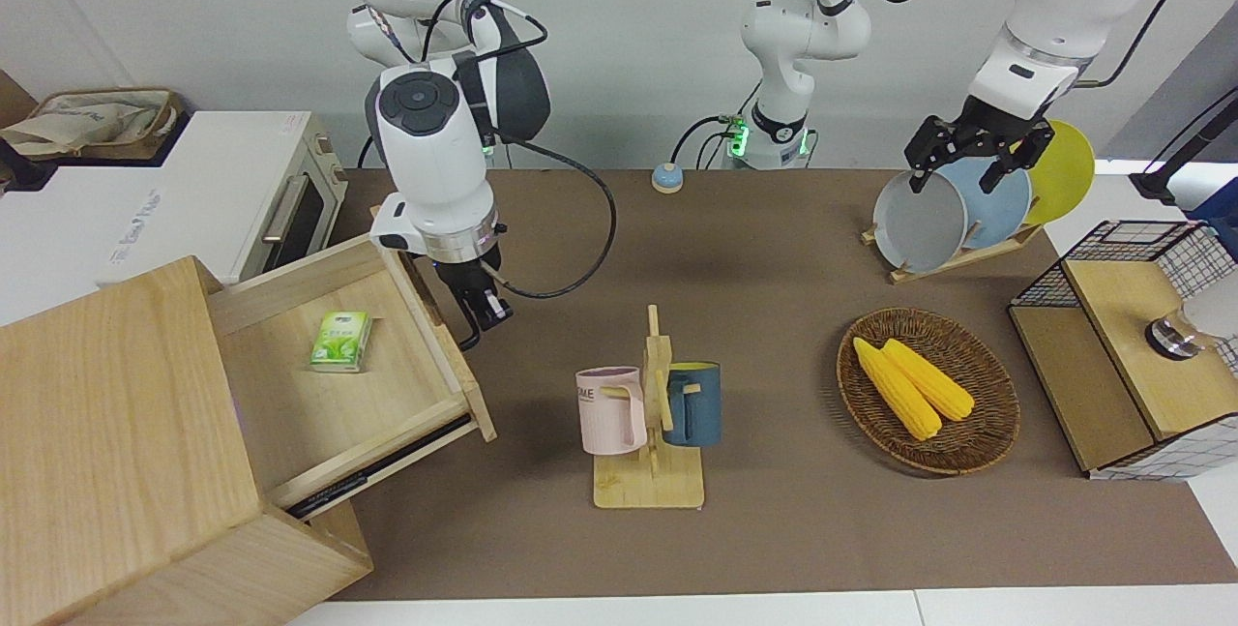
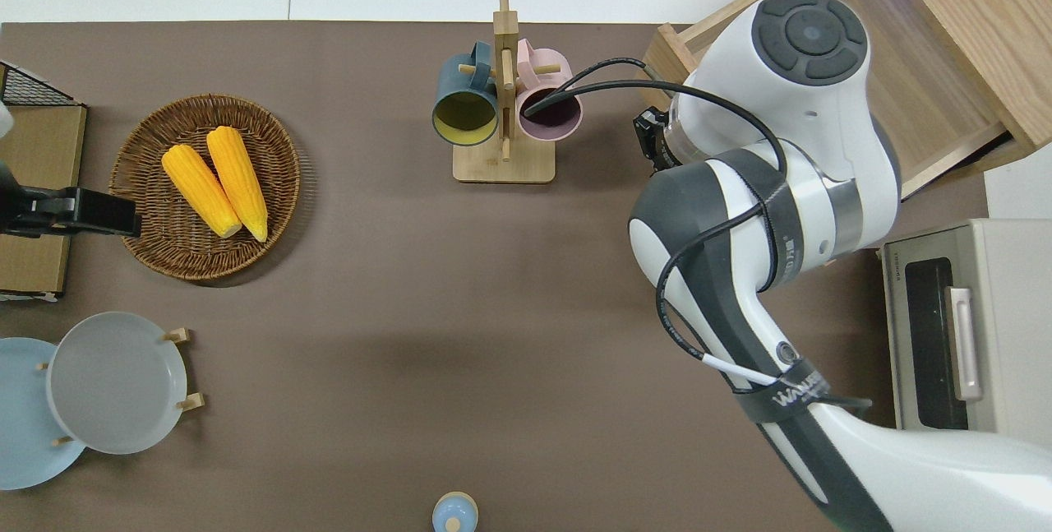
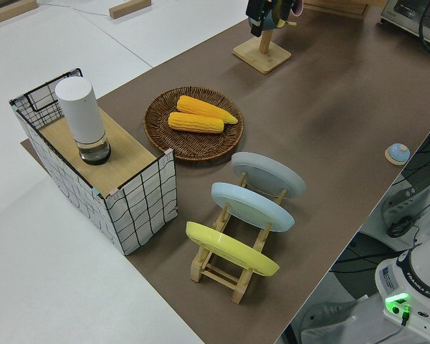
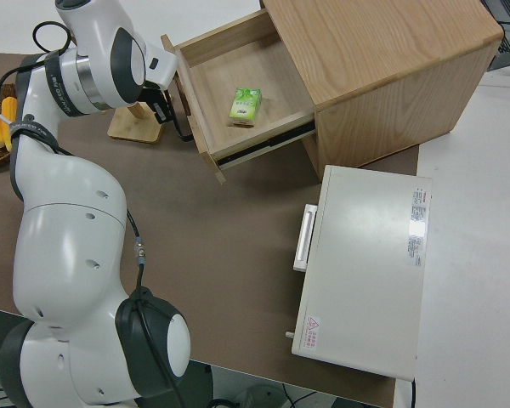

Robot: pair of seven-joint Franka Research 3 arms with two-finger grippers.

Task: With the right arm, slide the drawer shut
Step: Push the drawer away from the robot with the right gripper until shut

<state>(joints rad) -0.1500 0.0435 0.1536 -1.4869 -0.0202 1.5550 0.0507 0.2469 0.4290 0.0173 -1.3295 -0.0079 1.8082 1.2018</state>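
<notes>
My right arm (image 1: 430, 157) presses its jaws against the black-handled front of the wide light-wood drawer (image 1: 363, 384), half open at the worktop's corner. I cannot tell whether those jaws are open or closed. My left arm is parked.

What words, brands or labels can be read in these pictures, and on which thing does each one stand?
"WANJEE", as far as it can be read: black band on the right arm.
"FRANKA EMIKA": base of the left arm.
"ME", the rest hidden: pink mug.
Toaster oven: brand line and red warning sticker, too small to read.
Green packet in the drawer: print too small to read.
</notes>
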